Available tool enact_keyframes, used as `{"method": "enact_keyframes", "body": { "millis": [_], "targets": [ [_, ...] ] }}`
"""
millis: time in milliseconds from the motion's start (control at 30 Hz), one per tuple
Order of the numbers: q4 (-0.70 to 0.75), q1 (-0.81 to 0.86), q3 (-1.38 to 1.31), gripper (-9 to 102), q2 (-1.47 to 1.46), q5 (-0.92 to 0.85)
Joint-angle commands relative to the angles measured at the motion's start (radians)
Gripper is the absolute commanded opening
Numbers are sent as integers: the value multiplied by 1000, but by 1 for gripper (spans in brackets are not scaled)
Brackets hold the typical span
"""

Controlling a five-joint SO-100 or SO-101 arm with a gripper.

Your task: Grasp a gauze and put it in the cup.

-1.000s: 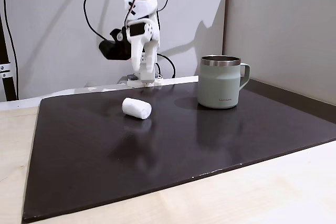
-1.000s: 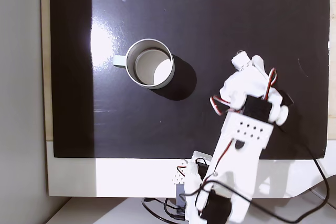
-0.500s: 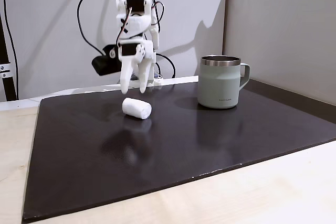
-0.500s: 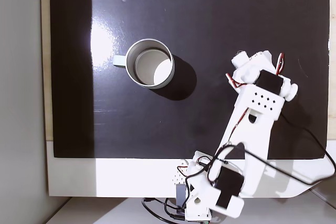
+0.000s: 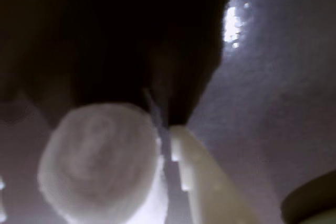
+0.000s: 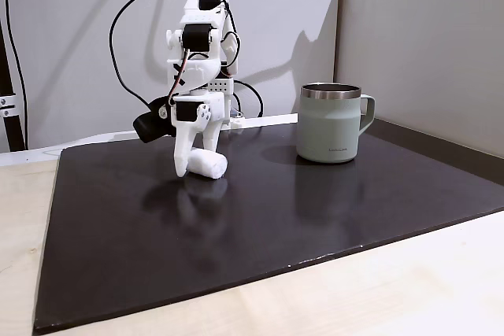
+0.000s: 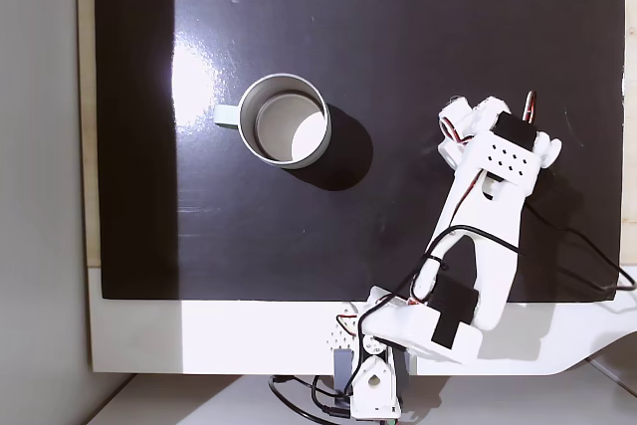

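Observation:
The gauze (image 6: pixel 213 165) is a small white roll lying on its side on the dark mat (image 6: pixel 331 210), left of the cup in this fixed view. My gripper (image 6: pixel 194 168) has come down over it, open, with one white finger (image 6: pixel 182 161) at the roll's left end. In the wrist view the gauze (image 5: pixel 97 166) shows its round end close up, beside a white finger (image 5: pixel 210 182). From above, the gripper (image 7: pixel 476 112) covers most of the roll. The cup (image 6: pixel 331 131) is a pale grey-green mug with a steel rim (image 7: pixel 287 78), upright and apart from the arm.
The arm's base (image 7: pixel 383 365) stands on a white strip at the mat's back edge, with black cables (image 6: pixel 126 29) looping behind it. Pale wooden tabletop (image 6: pixel 394 289) surrounds the mat. Grey walls close in behind and to the right.
The arm has swung forward and down from above the mat, so the gripper now sits low around the gauze. Gauze and cup have not moved.

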Motion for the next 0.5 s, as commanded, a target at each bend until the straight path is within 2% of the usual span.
{"method": "enact_keyframes", "body": {
  "millis": [0,100,467],
  "targets": [
    [-5,-6,-60,35,5,12],
    [8,-14,-84,32,-6,18],
    [69,-17,-137,3,-38,9]
  ]
}}
